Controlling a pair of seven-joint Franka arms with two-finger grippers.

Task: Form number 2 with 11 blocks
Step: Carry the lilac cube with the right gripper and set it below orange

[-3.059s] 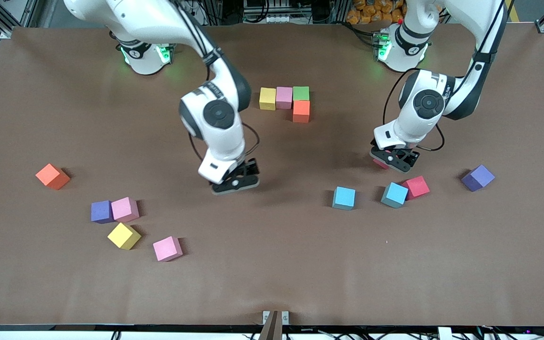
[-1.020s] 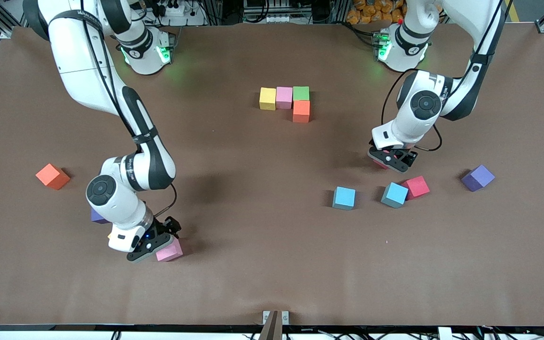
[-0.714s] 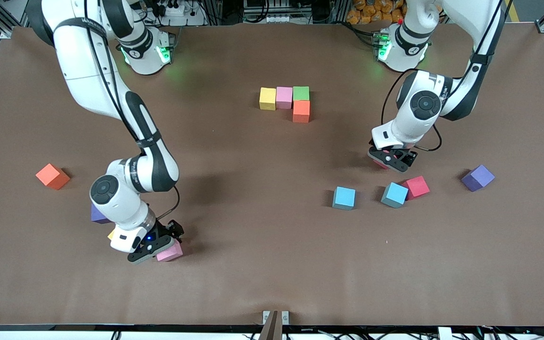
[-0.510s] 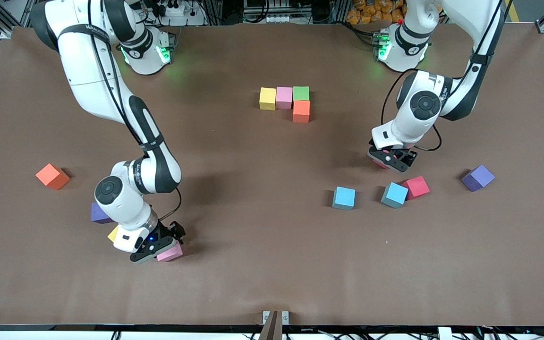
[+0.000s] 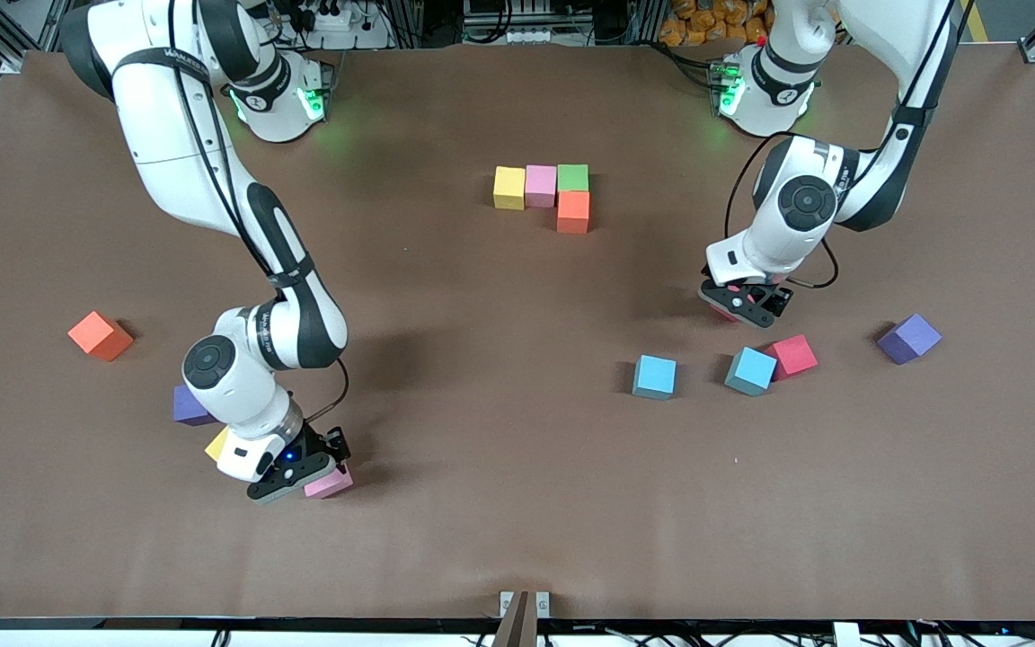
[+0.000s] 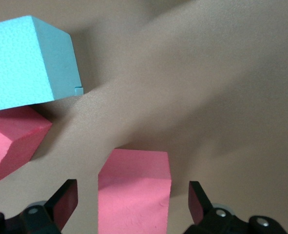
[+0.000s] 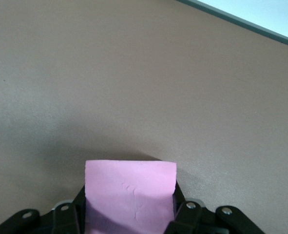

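My right gripper [image 5: 313,476] is down at the table, toward the right arm's end and near the front camera, shut on a light pink block [image 5: 332,483]. In the right wrist view both fingers [image 7: 180,214] press the sides of this pink block [image 7: 130,187]. My left gripper [image 5: 745,305] is open and low over a pinkish-red block [image 5: 722,312]. That red block [image 6: 134,195] lies between the fingers [image 6: 65,202] with a gap on each side. A yellow [image 5: 508,187], a pink [image 5: 540,185] and a green block [image 5: 573,177] form a row, with an orange block [image 5: 573,212] nearer the camera under the green.
Close to my right arm lie an orange block [image 5: 100,335], a purple cube [image 5: 185,406] and a partly hidden yellow block [image 5: 216,443]. Two light blue blocks [image 5: 655,376] [image 5: 750,371], a red block [image 5: 792,355] and a purple cube [image 5: 908,338] lie near my left gripper.
My right arm came from the table's middle down onto the pink block, and its fingers have closed on it. The block shifted slightly. The left arm has stayed still.
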